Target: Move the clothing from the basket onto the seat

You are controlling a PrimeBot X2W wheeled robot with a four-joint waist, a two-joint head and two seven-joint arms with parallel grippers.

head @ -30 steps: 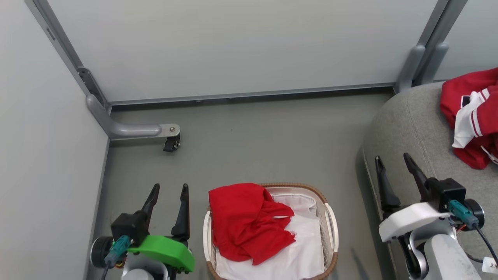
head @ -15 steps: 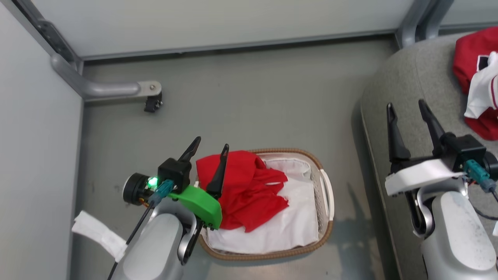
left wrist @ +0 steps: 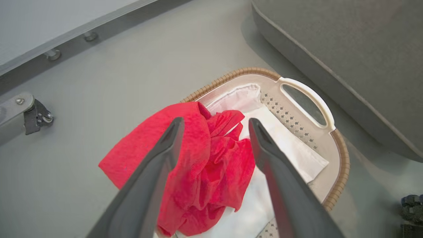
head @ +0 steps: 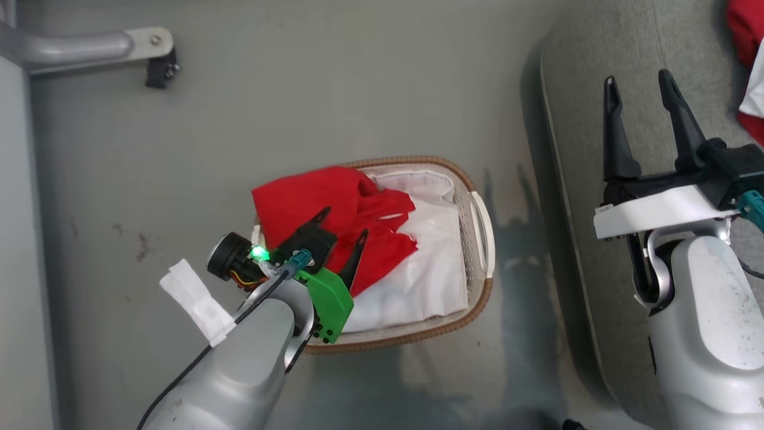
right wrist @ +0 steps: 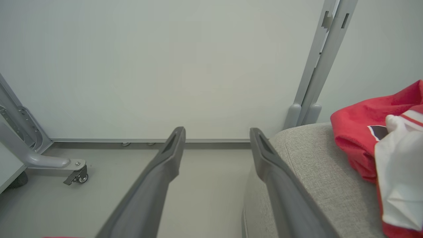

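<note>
**Clerk:** Change since the earlier frame?
**Keeper:** The left gripper has come from beside the basket to above it. The head view has shifted too.
**Clerk:** Jaws?
**Keeper:** Left: wide apart over the plain red garment, holding nothing; whether they touch it cannot be told. Right gripper: wide apart, empty, above the seat edge.
**Clerk:** Count?
**Keeper:** Garments, two: the plain one in the basket on the white liner, draped over the rim; the red-and-white garment on the seat. Basket, one. Seat, one.
</note>
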